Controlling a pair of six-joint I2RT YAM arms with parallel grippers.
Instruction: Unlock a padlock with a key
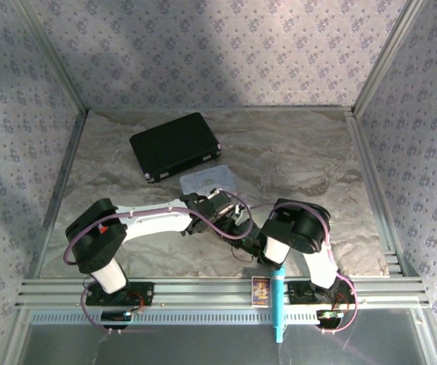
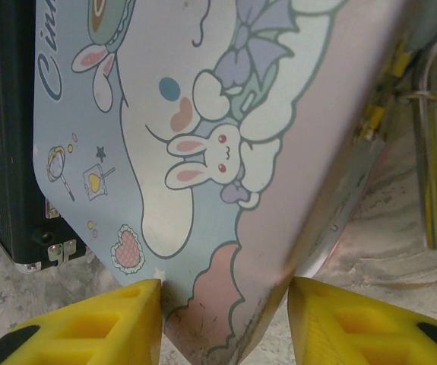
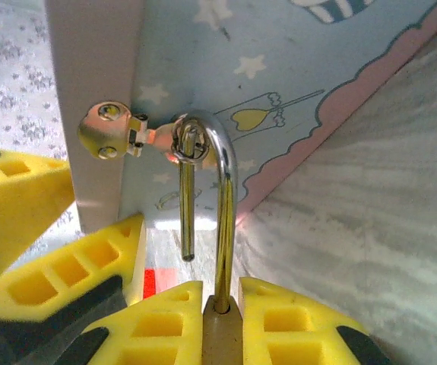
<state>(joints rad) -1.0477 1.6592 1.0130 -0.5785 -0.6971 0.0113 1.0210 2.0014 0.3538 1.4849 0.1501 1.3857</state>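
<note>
The brass padlock sits between the yellow fingers of my right gripper, which is shut on its body. Its silver shackle is open: one leg stays in the body, and the free leg hangs loose, threaded through the ring of the hasp on the pastel tin. My left gripper is shut on a corner of the tin, one finger on each side. The shackle also appears at the right of the left wrist view. The key is out of view.
A black case lies behind the pastel tin on the marbled table. A small card and a blue pen rest on the front rail. Both arms meet near the table's middle front.
</note>
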